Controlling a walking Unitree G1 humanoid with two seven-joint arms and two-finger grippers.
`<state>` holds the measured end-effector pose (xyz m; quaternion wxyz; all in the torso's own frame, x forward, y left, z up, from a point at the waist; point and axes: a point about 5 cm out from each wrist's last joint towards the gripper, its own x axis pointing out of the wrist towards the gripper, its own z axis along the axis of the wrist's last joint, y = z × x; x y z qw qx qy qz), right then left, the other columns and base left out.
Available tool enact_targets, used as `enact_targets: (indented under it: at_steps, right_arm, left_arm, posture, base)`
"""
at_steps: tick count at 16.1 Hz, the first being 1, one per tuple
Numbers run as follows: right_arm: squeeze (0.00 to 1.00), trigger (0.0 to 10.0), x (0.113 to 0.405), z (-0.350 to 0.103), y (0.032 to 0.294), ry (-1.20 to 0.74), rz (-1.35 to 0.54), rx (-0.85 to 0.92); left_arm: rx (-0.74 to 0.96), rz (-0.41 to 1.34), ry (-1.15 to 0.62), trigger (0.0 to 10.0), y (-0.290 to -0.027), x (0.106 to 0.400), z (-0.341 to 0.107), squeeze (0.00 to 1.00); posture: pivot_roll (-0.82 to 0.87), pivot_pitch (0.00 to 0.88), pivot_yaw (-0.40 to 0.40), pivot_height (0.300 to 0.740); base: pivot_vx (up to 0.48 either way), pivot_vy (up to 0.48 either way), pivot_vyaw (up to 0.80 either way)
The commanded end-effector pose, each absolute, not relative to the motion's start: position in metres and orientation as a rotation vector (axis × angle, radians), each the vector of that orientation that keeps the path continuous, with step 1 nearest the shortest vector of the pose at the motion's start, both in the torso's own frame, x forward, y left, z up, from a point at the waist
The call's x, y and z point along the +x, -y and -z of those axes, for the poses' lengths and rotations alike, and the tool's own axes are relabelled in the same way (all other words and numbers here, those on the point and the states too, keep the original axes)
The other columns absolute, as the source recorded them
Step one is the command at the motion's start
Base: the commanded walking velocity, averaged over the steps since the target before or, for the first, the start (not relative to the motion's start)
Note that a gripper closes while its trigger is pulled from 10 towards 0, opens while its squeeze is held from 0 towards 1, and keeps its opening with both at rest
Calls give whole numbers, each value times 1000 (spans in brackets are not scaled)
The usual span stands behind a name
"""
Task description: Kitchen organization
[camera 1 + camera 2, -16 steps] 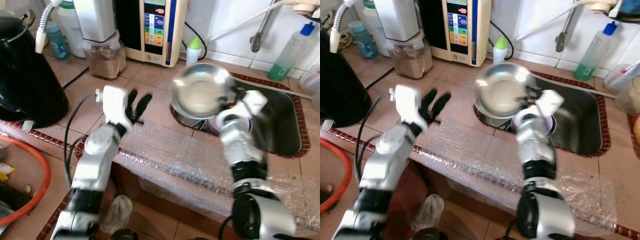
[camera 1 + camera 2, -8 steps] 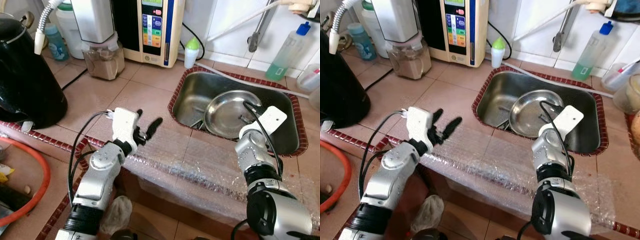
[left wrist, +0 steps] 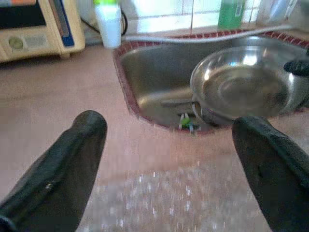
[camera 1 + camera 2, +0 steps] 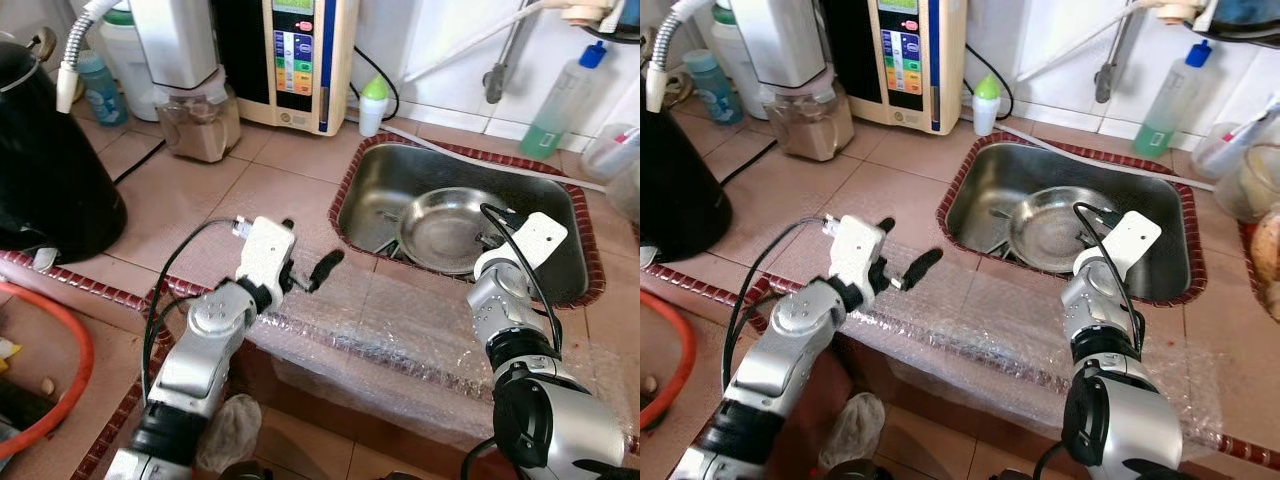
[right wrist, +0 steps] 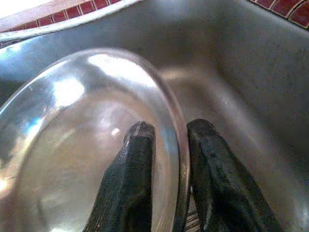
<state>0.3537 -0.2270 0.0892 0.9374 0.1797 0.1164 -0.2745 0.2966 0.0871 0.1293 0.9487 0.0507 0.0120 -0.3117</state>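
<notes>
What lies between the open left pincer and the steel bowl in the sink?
In the left wrist view, between the left pincer and the steel bowl lie bare tiled counter, the sink's red-tiled rim, and something small and green in the basin.

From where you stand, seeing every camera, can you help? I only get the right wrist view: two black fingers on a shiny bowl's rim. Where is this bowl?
Observer: The steel bowl sits in the sink, its rim pinched by the right gripper.
Operator: What is the other arm doing?
Observer: The left gripper hangs open over the bubble wrap at the counter's front edge, holding nothing.
Operator: Anything else in the sink?
Observer: Something small and green lies beside the bowl; I can't tell what.
</notes>
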Motion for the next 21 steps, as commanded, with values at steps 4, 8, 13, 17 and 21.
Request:
enact_targets:
  at_steps: [4, 8, 13, 17, 21]
  right_arm:
    - [1000, 10000, 347, -67, 211, -344, 485, 414]
    - [1000, 10000, 358, -89, 195, -203, 311, 374]
    - [1000, 10000, 348, -113, 201, 26, 248, 105]
    - [1000, 10000, 332, -114, 200, 75, 213, 10]
    - [1000, 10000, 310, -118, 188, 143, 135, -83]
  left_arm:
    - [128, 588, -22, 10000, -93, 300, -132, 1000]
    - [153, 495, -12, 10000, -99, 305, -135, 1000]
    - [152, 405, -27, 10000, -103, 296, -131, 914]
    - [161, 378, -30, 10000, -107, 293, -129, 0]
    - [110, 328, 0, 10000, -114, 288, -133, 0]
  posture:
    - [68, 0, 38, 740]
    - [67, 0, 32, 740]
    - [68, 0, 22, 740]
    - [65, 0, 12, 740]
    - [51, 0, 13, 740]
  base:
    - [0, 0, 0]
    - [0, 0, 0]
    - [0, 0, 0]
    - [0, 0, 0]
    - [0, 0, 0]
